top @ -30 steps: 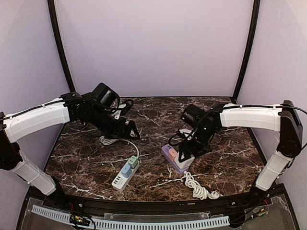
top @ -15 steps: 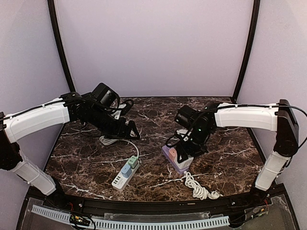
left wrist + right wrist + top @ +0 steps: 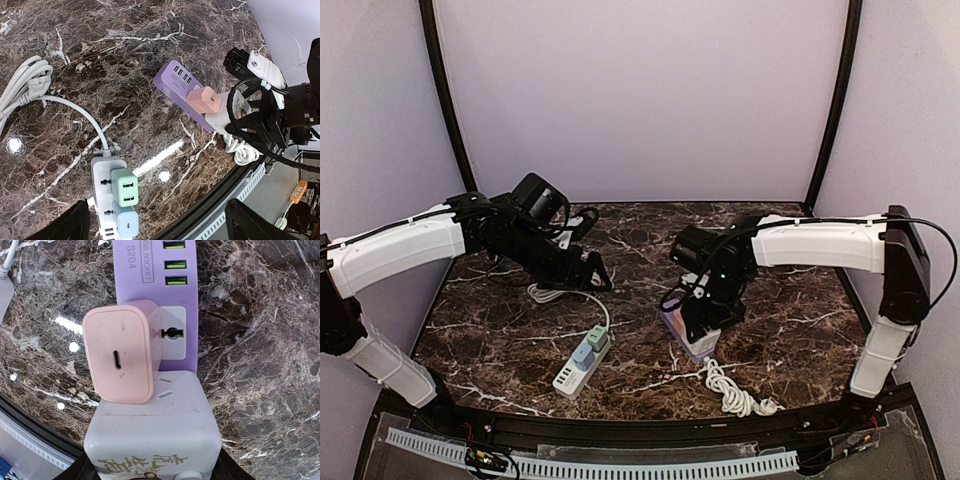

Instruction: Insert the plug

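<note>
Right tool: The right tool (image 3: pixel 153 465) is clamped on the white plug (image 3: pixel 152 425), a finger at either side, directly above the near end of the purple power strip (image 3: pixel 155 270).
Left tool: The left tool (image 3: pixel 157 222) hangs with its fingers wide apart and nothing between them, over the left half of the marble table (image 3: pixel 150 65).
Plug: It sits at the strip's end socket, just beside the pink charger (image 3: pixel 120 355). Whether its pins are fully home cannot be told.
Step in hand: By the look of it, the plug is being pressed down into the strip.
Doing it well: Keep the plug body square to the strip's face and push straight along the pins. Hold the grip firm and let go only once the body lies flush.
Watch for: The pink charger leaves little room on that side, so any lean could jam the two casings. The strip seems to lie loose on the table and may slide or tip under an off-centre push.
Elsewhere: The white power strip (image 3: pixel 102 175), carrying a green charger (image 3: pixel 125 186) and a blue charger (image 3: pixel 126 220), lies well apart.
</note>
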Robot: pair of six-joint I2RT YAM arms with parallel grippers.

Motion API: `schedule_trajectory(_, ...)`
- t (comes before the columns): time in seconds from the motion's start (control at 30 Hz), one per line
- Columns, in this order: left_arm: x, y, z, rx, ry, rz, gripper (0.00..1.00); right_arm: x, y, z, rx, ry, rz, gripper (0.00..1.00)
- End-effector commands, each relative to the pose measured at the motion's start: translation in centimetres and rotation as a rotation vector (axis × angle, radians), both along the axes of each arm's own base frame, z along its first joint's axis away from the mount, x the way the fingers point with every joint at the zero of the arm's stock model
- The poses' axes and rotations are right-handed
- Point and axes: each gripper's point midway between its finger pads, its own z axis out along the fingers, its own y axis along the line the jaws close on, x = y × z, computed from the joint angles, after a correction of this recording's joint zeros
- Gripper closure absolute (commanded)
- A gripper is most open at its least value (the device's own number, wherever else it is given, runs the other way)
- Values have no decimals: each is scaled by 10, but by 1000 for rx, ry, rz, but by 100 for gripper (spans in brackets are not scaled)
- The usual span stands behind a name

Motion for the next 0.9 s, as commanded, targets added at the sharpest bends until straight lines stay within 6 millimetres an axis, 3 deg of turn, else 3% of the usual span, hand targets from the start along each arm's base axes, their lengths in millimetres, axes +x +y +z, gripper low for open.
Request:
schedule_trajectory(0.0, -2, 8, 3, 24, -5, -1, 6, -3, -3, -2, -59, 2, -8, 100)
schedule_trajectory(0.87, -3, 10, 3, 35, -7, -11, 6, -1, -4, -7, -146, -12, -14, 100)
